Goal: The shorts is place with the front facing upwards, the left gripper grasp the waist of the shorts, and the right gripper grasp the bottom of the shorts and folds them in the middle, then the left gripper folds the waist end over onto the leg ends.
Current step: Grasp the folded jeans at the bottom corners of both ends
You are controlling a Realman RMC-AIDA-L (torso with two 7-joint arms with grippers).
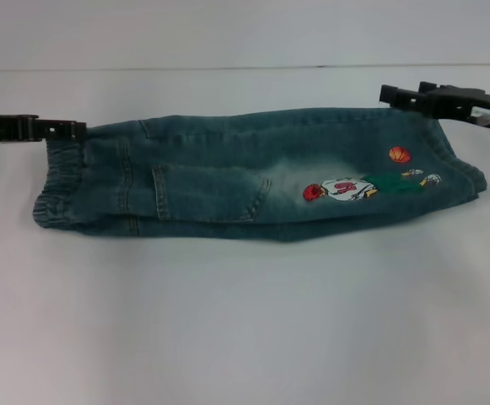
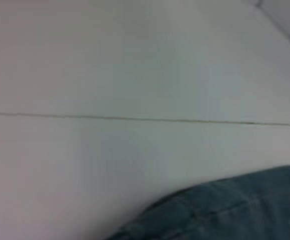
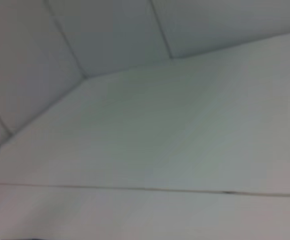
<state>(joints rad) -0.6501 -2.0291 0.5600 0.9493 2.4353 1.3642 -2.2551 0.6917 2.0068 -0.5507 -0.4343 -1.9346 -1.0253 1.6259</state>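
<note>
The shorts [image 1: 253, 177] lay across the middle of the white table [image 1: 245, 329], already doubled lengthwise into a long narrow band, the waist [image 1: 55, 190] at the left and the leg ends [image 1: 468, 173] at the right. The left gripper [image 1: 76, 130] sat at the far left corner of the waist, touching the cloth; whether its fingers were pinched on the denim or spread could not be told. The right gripper [image 1: 392, 93] stood at the far right corner beside the leg ends, and it was open. The left wrist view showed only a corner of denim and bare table; the right wrist view showed table and wall alone.

Handling, as judged: the garment was soft, limp denim, light to moderate in weight, not fragile and not slippery. It would drape and sag between holds rather than keep its shape. The gathered elastic waist was thick and puckered, offering a firm bite; a hold at its far corner should carry the end over onto the leg ends. The doubled layers could slide apart if only the top layer were taken.

Markings: an embroidered basketball-player figure [image 1: 354, 187] with an orange ball [image 1: 400, 154] lay near the leg ends. Red marks showed on its white shirt but could not be read. No brand label was visible.
</note>
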